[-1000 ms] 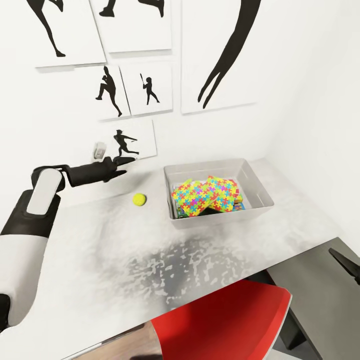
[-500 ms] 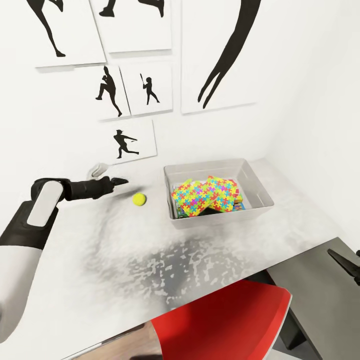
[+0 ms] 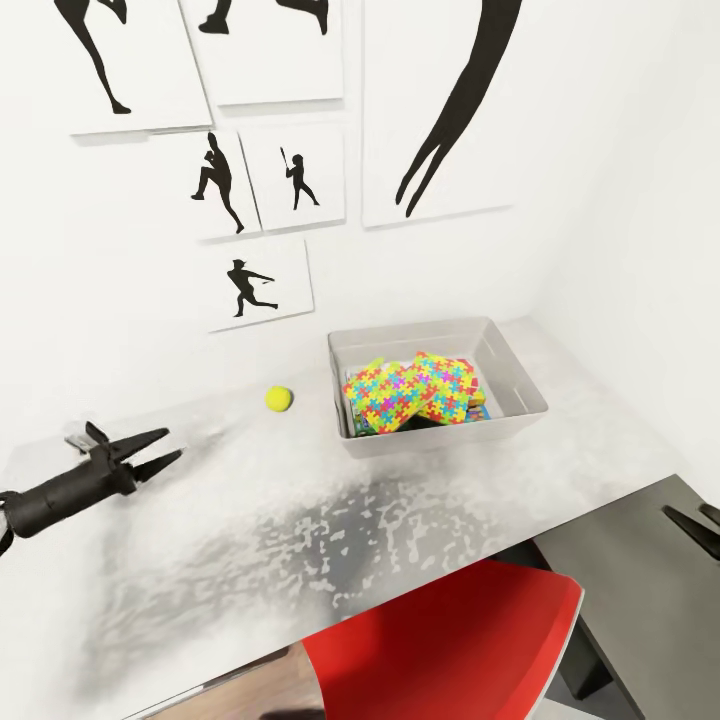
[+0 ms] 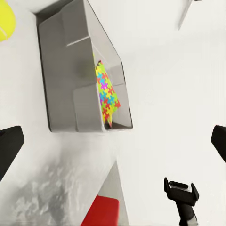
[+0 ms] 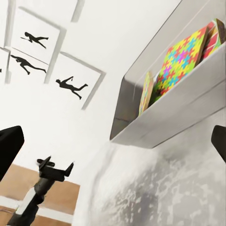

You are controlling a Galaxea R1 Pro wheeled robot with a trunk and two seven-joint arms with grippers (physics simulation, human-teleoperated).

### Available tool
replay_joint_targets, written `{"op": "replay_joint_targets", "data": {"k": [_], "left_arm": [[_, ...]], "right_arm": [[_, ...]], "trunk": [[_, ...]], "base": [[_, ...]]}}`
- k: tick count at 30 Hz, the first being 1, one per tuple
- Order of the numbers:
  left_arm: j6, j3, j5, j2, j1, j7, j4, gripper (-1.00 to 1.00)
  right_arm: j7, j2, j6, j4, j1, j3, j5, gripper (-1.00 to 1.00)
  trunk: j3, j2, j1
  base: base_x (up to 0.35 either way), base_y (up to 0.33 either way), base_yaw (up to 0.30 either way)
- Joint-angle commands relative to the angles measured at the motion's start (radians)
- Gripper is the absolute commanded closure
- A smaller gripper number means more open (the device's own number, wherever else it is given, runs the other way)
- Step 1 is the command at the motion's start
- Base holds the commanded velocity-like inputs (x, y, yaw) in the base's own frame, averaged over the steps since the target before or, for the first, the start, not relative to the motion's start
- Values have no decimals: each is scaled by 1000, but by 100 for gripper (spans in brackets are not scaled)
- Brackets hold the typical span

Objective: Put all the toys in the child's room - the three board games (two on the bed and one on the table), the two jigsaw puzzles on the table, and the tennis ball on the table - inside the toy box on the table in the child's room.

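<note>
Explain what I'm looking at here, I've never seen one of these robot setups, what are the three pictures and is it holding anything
It's a simulated two-armed robot. The big picture comes from its head camera; the other two come from cameras near each gripper. Its left gripper hangs open and empty over the pale table. The right gripper peeks in at the edge, open in its wrist view. On the table sit a yellow-green tennis ball and a grey toy box containing jigsaw puzzles. A red chair stands in front.
</note>
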Motion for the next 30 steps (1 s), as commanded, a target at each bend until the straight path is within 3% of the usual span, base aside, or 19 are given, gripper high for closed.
{"op": "replay_joint_targets", "data": {"k": [1, 3, 6, 9, 11, 15, 18, 30], "left_arm": [[2, 20, -3, 2, 35, -74, -1, -100], [-1, 47, -4, 3, 84, -152, -1, -100], [-4, 91, -4, 3, 134, -210, -6, -100], [-6, 154, -12, 3, 169, -236, -31, -100], [-7, 172, -36, 3, 176, -240, -35, -100], [-7, 187, -89, 3, 181, -247, -38, -100], [-7, 190, -104, 1, 182, -248, -39, -100], [-8, 190, -111, -4, 183, -249, -44, -100]], "right_arm": [[2, 0, 5, 0, -1, -3, -1, -100], [2, 1, 5, 1, -1, -4, -1, -100], [0, 1, 3, 0, -1, -4, 1, -100], [-3, 10, 2, 0, -1, -5, 2, -100], [-6, 20, 0, -1, -1, -5, 2, -100], [-9, 33, -1, -1, -2, -3, 4, -100], [-9, 40, -1, -1, -2, -2, 4, -100], [-11, 43, -2, -4, -2, 0, 3, -100]], "trunk": [[-1, -2, 1], [-1, -2, 1], [-1, -2, 1], [-1, -2, 1], [-1, -2, 1], [-1, -2, 1], [-1, -2, 1], [-1, -2, 1]], "base": [[0, 0, 0], [0, 0, 0], [0, 0, 0], [0, 0, 0], [0, 0, 0], [-2, 1, 0], [-57, 58, 0], [-136, 84, 0]]}}
